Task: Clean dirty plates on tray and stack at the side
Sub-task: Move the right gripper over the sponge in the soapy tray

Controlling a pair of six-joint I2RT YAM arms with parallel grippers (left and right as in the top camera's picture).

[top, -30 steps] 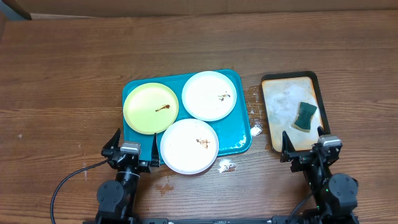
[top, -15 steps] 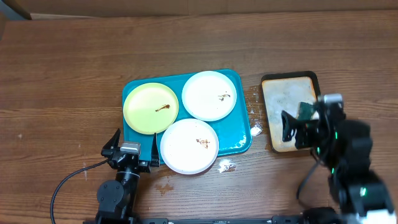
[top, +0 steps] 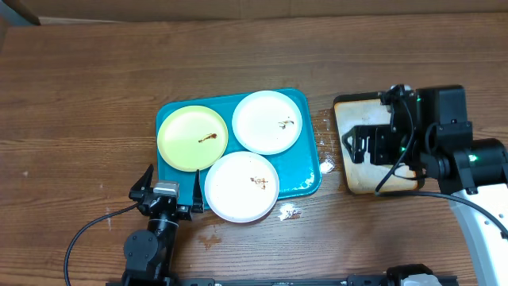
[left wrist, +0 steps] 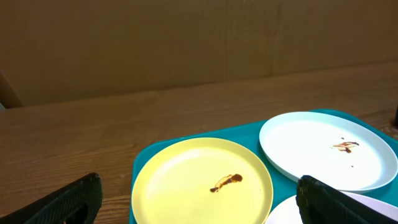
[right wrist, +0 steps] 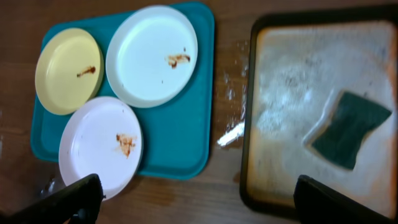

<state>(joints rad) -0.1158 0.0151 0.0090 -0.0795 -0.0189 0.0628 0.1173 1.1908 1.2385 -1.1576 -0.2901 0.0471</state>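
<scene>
Right end effector (top: pixel 362 148) above tan tray (top: pixel 354 181)

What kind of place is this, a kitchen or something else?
Probably a robot test bench staged for dishwashing, not a real kitchen: a wooden table backed by cardboard, smeared plates on a teal tray, and a soapy tan tray holding a sponge.

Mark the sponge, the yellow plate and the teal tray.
sponge (right wrist: pixel 350 129), right wrist view, its middle.
yellow plate (left wrist: pixel 180 183), left wrist view, bare base left of the smear.
teal tray (top: pixel 300 176), overhead view, bare base near its right rim.
</scene>
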